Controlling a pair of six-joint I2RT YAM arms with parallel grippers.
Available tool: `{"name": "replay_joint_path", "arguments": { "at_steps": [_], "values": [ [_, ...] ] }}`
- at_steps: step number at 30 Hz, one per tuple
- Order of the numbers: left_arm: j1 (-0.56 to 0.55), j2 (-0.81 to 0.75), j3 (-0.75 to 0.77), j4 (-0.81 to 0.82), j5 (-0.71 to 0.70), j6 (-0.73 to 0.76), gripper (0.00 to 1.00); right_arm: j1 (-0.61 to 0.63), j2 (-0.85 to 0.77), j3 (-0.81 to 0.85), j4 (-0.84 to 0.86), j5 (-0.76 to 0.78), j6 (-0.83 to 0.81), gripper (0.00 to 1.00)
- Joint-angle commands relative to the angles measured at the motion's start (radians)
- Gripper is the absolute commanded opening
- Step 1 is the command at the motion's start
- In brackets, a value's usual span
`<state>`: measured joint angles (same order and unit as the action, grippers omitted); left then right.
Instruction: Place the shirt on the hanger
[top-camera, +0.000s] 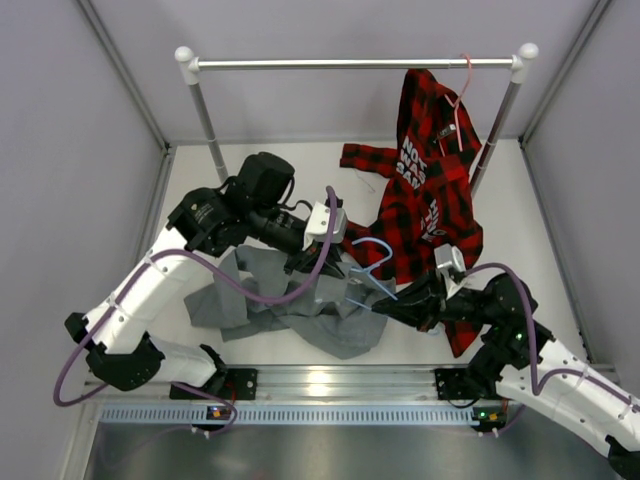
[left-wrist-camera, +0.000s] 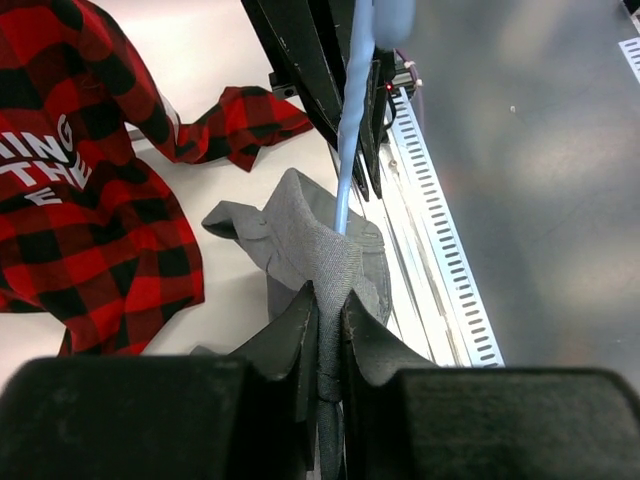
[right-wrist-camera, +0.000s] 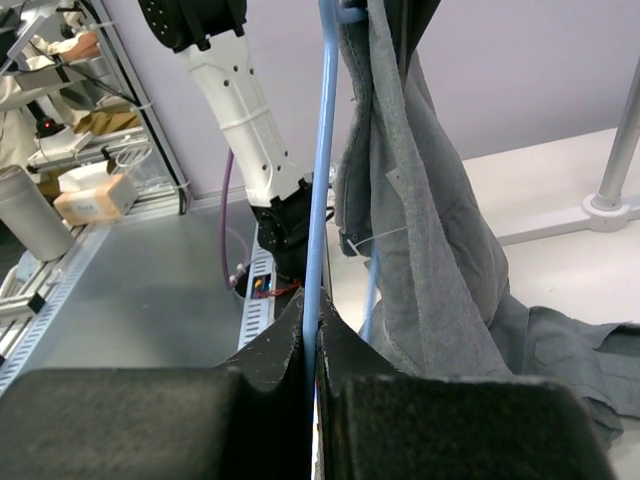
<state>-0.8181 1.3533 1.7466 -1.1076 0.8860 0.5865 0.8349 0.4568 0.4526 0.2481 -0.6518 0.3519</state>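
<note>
The shirt (top-camera: 275, 300) lies mostly heaped on the tabletop (top-camera: 270, 170), with one part lifted against the hanger (top-camera: 372, 262). My left tool (left-wrist-camera: 330, 335) is clamped tight on a fold of the grey fabric, and my right tool (right-wrist-camera: 311, 335) pinches the hanger's wire. I judge one shoulder is barely started. The rest is not yet on.

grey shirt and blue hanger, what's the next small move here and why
Probably have the right tool open and let go of the blue hanger's wire to take a new grip, while the left tool, shut on a fold of the grey shirt, holds shirt and hanger steady. The wire already enters the fold, but most of the shirt lies heaped on the table.
</note>
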Motion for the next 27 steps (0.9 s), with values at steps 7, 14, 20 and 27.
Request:
{"name": "replay_joint_path", "arguments": {
  "at_steps": [7, 14, 20, 27],
  "values": [
    [-0.010, 0.003, 0.007, 0.069, 0.007, -0.003, 0.00, 0.013, 0.028, 0.046, 0.151, -0.016, -0.005, 0.01],
    [-0.010, -0.072, -0.007, 0.135, -0.365, -0.235, 0.00, 0.013, -0.111, 0.142, -0.297, 0.523, -0.027, 1.00],
    [-0.010, -0.213, -0.169, 0.328, -0.662, -0.503, 0.00, 0.013, -0.211, 0.219, -0.651, 0.854, 0.154, 0.99],
    [-0.010, -0.339, -0.363, 0.584, -0.930, -0.748, 0.00, 0.013, -0.164, -0.058, -0.233, 0.532, 0.542, 0.86]
  ]
}}
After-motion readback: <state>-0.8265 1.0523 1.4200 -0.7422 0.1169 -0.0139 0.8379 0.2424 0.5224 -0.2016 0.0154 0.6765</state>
